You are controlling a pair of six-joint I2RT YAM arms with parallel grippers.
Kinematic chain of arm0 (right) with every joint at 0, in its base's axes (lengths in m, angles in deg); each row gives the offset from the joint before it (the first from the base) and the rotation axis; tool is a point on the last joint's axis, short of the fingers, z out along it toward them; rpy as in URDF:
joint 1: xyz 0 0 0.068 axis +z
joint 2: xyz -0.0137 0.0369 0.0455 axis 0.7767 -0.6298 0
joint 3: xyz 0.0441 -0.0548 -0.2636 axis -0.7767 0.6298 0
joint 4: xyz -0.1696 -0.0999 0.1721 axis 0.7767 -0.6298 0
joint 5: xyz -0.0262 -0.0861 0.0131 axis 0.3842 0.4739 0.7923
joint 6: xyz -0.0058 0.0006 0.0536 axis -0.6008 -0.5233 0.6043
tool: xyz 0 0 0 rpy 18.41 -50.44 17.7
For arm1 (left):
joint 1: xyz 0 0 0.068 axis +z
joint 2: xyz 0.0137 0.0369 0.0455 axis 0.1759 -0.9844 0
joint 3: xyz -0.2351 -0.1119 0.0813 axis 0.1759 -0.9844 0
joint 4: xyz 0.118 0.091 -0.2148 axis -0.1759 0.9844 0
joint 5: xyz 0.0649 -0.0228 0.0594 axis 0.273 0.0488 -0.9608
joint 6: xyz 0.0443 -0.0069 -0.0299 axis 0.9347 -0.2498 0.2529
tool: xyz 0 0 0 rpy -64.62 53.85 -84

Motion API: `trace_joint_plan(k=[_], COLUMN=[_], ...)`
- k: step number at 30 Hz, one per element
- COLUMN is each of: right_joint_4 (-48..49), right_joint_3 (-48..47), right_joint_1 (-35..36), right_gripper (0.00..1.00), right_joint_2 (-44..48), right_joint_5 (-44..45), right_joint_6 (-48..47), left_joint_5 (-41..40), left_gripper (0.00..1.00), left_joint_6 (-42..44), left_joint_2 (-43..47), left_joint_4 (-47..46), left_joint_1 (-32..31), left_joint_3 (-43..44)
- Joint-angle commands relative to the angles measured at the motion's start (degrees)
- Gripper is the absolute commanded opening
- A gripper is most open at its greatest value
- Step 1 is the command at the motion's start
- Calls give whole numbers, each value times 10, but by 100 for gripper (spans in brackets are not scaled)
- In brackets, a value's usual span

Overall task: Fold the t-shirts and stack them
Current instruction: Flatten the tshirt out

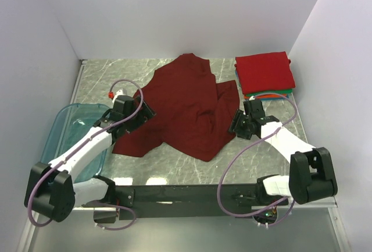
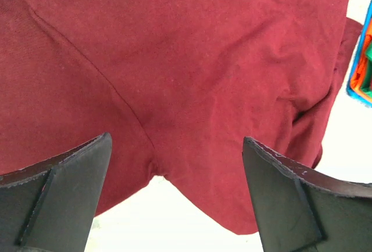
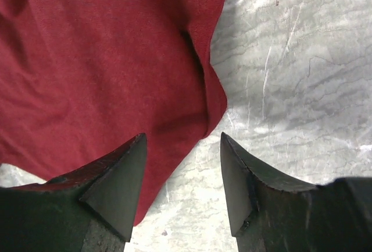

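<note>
**Left gripper** (image 2: pixel 177 139): jaws spread wide, poised over the left margin of the crumpled dark maroon cloth t-shirt (image 1: pixel 186 106). **Right gripper** (image 3: pixel 183 135): jaws apart and clamping nothing, with a fold of the shirt's right edge lying between the fingers. The shirt lies unfolded mid-table on the grey marbled tabletop (image 1: pixel 104 68). Its long axis runs from the far wall toward the arms; the collar end cannot be told. Far right: a bright red folded t-shirt (image 1: pixel 264 71) tops a stack of folded shirts (image 1: pixel 268 94). Left: a translucent teal plastic bin (image 1: pixel 58 127).
</note>
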Motion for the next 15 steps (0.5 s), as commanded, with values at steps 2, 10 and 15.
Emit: trace_joint_plan(k=[2,10,15], right_joint_4=[29,69,101], right_joint_3=[13,30,36], right_joint_1=[-3,-3,-2], right_gripper=[60,60,32], right_joint_2=[-10,-40,-68], right_joint_5=[7,-41,-68], right_joint_6=[2,11,18], left_joint_5=[-17,-18,-13], left_gripper=[99,100,99], left_joint_6=[14,22,20], left_joint_2=[-16,-43,-66], left_joint_4=[-43,-57,-76], left_joint_1=[-6,-5,-5], left_joint_3=[1,-30,-46])
